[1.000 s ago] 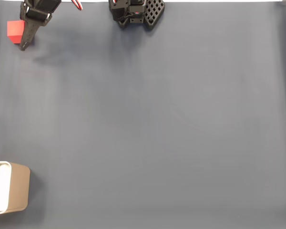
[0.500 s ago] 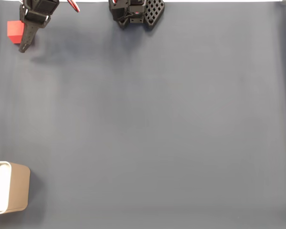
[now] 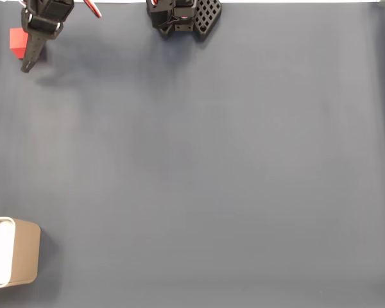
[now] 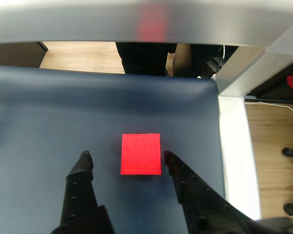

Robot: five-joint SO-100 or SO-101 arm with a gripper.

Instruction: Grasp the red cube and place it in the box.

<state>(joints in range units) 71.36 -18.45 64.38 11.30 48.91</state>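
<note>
The red cube (image 3: 17, 41) lies on the dark mat at the far top left of the fixed view. My gripper (image 3: 24, 61) hangs over it, with one black finger covering the cube's right side. In the wrist view the red cube (image 4: 141, 153) sits between my two fingertips; the gripper (image 4: 126, 156) is open. The right fingertip (image 4: 169, 158) is close against the cube's right edge, while the left fingertip (image 4: 84, 157) stands well apart. The box (image 3: 27, 260), tan outside and white inside, stands at the bottom left corner of the fixed view, far from the cube.
The arm's black base (image 3: 183, 16) sits at the top middle of the fixed view. The blue-grey mat (image 3: 212, 167) covers the table. In the wrist view the mat's edge and a white table rim (image 4: 234, 146) run close to the cube's right.
My gripper has shifted slightly left and down in the fixed view, covering more of the cube. The cube and the box have stayed put.
</note>
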